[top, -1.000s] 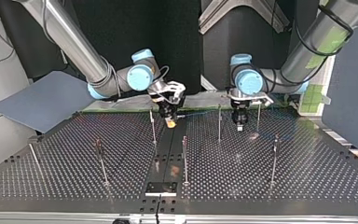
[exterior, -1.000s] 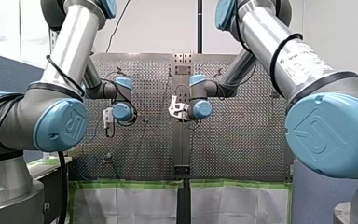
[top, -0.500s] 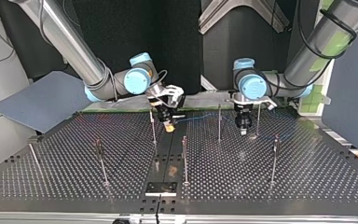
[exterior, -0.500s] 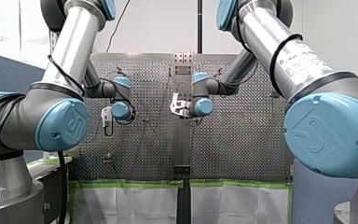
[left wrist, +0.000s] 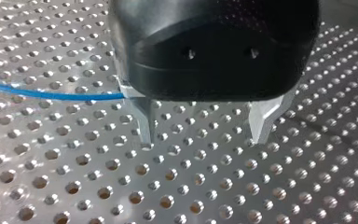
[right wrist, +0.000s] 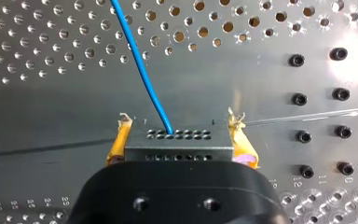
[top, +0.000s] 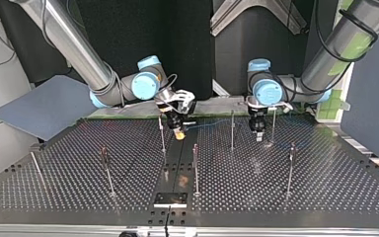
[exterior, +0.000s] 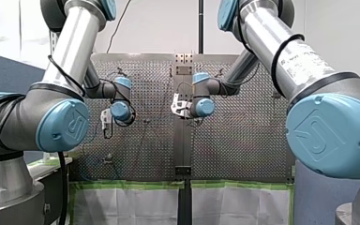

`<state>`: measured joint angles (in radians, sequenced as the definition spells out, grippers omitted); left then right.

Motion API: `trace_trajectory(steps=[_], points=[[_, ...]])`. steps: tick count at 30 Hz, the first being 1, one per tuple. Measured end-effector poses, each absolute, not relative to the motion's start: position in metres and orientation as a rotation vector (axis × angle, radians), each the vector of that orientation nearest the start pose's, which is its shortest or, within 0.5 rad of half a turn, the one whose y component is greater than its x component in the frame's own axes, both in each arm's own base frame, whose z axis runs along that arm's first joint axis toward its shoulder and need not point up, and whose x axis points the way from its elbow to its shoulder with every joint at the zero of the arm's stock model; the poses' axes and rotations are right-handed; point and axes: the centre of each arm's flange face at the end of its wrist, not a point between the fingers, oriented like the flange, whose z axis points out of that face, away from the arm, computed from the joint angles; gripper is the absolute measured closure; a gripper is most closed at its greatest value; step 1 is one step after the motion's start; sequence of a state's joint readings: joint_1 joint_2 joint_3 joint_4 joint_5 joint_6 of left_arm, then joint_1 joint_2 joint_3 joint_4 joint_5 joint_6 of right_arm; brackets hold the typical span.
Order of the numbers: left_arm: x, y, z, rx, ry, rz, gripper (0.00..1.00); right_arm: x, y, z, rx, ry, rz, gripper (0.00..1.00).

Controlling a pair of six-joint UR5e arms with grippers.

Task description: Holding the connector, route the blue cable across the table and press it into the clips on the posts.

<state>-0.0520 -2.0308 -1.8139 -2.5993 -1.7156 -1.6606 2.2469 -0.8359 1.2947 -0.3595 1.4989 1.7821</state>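
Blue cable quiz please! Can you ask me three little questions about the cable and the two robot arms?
1. Pick one: what is squeezed between the yellow pads of my right end effector?
A. a post
B. the connector
C. nothing

2. True or false: my left end effector has something clamped between its metal fingers.

3. Fill the gap: the cable coming out of the connector is coloured ____.

Key: 1 B. 2 False: the fingers stand apart with only table between them. 3 blue.
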Motion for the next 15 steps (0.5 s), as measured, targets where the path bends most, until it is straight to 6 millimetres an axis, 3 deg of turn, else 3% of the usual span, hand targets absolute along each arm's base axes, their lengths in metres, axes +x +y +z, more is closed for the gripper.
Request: trace_trajectory(steps=[6,15], points=[[0.552,-0.153,0.175,-0.112,1.77,0.035,0.0,0.566,-0.475,0.194,-2.33,1.326,-2.311,1.0],[0.521,-0.162,0.185,-0.105,1.809,0.014,0.0,0.567,-0.473,0.192,-2.328,1.33,-2.299,1.0]])
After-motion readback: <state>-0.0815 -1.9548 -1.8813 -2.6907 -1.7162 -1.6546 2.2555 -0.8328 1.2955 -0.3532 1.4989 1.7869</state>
